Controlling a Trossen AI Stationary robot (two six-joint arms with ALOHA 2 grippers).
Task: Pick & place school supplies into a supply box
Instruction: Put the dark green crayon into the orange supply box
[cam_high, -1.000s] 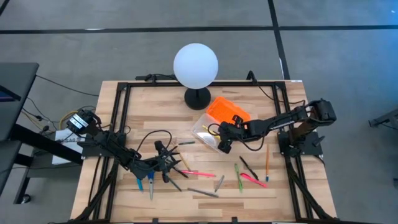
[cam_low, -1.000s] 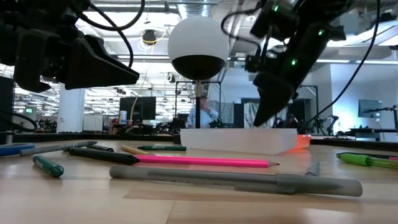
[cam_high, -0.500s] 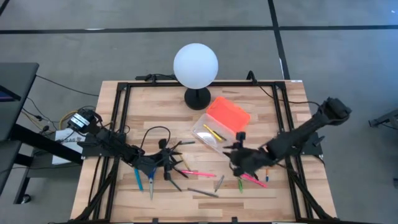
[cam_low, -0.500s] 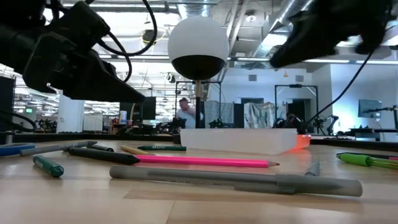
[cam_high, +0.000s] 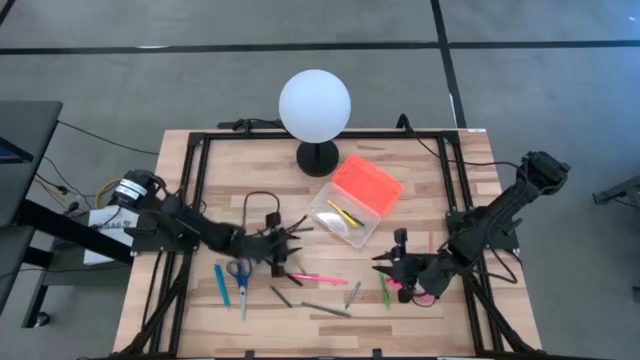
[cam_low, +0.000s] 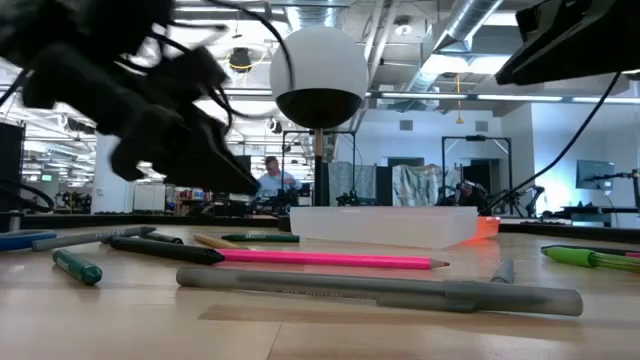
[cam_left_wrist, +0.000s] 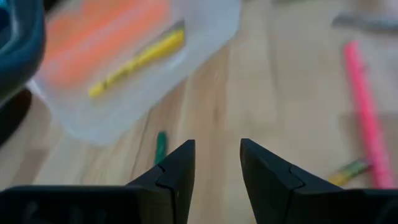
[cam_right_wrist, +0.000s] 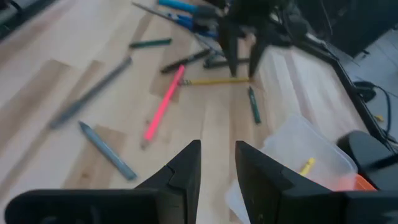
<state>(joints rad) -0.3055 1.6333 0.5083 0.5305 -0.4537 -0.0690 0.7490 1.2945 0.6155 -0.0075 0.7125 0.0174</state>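
The wooden table (cam_high: 200, 170) is carrying a white globe lamp (cam_high: 315, 105) that is standing on a black base near its far edge. Just in front of the lamp, the supply box (cam_high: 352, 203) is lying open, its orange lid (cam_high: 366, 183) resting toward the far side and a yellow pencil (cam_high: 345, 214) lying inside the clear tray. The left gripper (cam_high: 285, 240) is hovering over the table's middle, left of the box, its fingers spread apart with nothing between them; in its wrist view a green pen (cam_left_wrist: 161, 147) is lying just ahead of the fingertips. The right gripper (cam_high: 392, 266) is hanging well above the table near the front right, its fingers parted and gripping nothing, just beside a pink marker (cam_high: 408, 288) and a green marker (cam_high: 384, 292). Toward the front edge, a pink pencil (cam_high: 320, 279), a grey pen (cam_high: 327, 310), blue-handled scissors (cam_high: 240, 275) and a blue pen (cam_high: 221, 285) are lying scattered.
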